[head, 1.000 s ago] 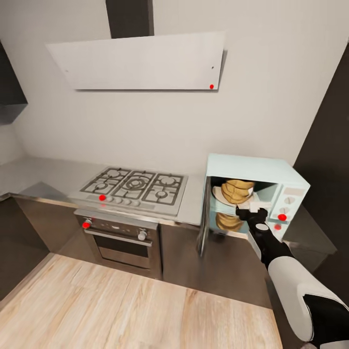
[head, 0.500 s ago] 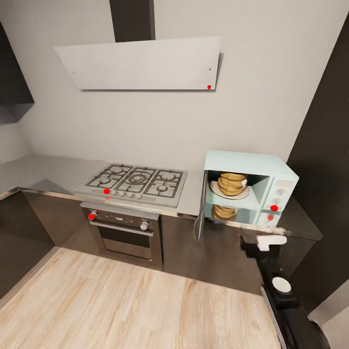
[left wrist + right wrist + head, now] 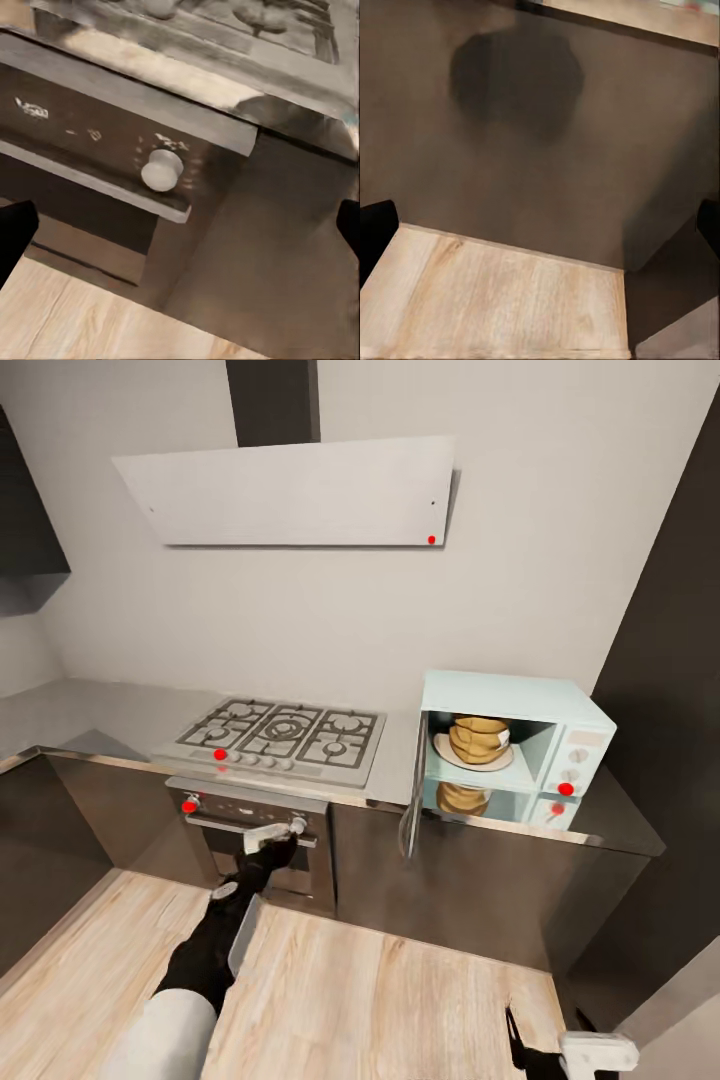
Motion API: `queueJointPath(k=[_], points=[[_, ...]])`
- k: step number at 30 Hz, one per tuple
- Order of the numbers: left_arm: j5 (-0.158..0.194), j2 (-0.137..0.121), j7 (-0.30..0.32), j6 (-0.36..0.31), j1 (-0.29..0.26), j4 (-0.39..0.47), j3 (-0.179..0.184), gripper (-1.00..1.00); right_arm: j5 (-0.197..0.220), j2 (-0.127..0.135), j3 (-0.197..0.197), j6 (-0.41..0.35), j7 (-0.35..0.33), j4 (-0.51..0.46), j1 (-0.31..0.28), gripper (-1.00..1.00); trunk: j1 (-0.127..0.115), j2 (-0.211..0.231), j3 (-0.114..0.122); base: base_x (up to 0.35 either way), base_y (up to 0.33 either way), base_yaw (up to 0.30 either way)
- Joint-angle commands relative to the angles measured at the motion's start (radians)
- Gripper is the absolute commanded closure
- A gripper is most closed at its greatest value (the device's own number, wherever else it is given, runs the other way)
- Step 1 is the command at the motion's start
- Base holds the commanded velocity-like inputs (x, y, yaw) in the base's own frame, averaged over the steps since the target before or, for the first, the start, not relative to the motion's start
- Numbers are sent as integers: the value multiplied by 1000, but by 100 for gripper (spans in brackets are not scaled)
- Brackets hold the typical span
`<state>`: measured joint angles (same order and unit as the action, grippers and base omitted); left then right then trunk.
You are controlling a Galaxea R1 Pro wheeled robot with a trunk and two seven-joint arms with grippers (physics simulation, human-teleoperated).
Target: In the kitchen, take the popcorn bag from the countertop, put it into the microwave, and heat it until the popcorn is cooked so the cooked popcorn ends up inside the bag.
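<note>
The pale blue microwave (image 3: 520,705) stands on the grey countertop (image 3: 110,720) at the right, its door (image 3: 411,810) swung open. Inside, the tan popcorn bag (image 3: 478,738) sits on a white plate; the popcorn itself is hidden. My left gripper (image 3: 280,838) is open in front of the dark built-in oven, far left of the microwave; in the left wrist view its fingertips (image 3: 15,232) frame the oven's white knob (image 3: 162,169). My right gripper (image 3: 520,1045) hangs low at the bottom right, open, facing the dark cabinet front (image 3: 540,150) and wooden floor.
A gas hob (image 3: 285,735) lies left of the microwave, with the built-in oven (image 3: 255,860) beneath and a white hood (image 3: 290,490) above. A tall dark cabinet (image 3: 670,660) closes the right side. The wooden floor (image 3: 380,1000) spreads before the cabinets.
My right arm has drawn back from the microwave and dropped to the bottom right. My left arm has come up in front of the oven. The camera pulled back earlier.
</note>
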<state>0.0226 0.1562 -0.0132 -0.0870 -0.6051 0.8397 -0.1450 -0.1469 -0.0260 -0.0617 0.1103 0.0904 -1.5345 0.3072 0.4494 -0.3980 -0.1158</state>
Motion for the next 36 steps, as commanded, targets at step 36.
queueJointPath(k=[36], points=[[0, 18, -4, -248, -355, -290, -2, -100, -23, 1, 108, 47, -3, 7, 53, -100, 1, -2, -2, 0, 0, -290]])
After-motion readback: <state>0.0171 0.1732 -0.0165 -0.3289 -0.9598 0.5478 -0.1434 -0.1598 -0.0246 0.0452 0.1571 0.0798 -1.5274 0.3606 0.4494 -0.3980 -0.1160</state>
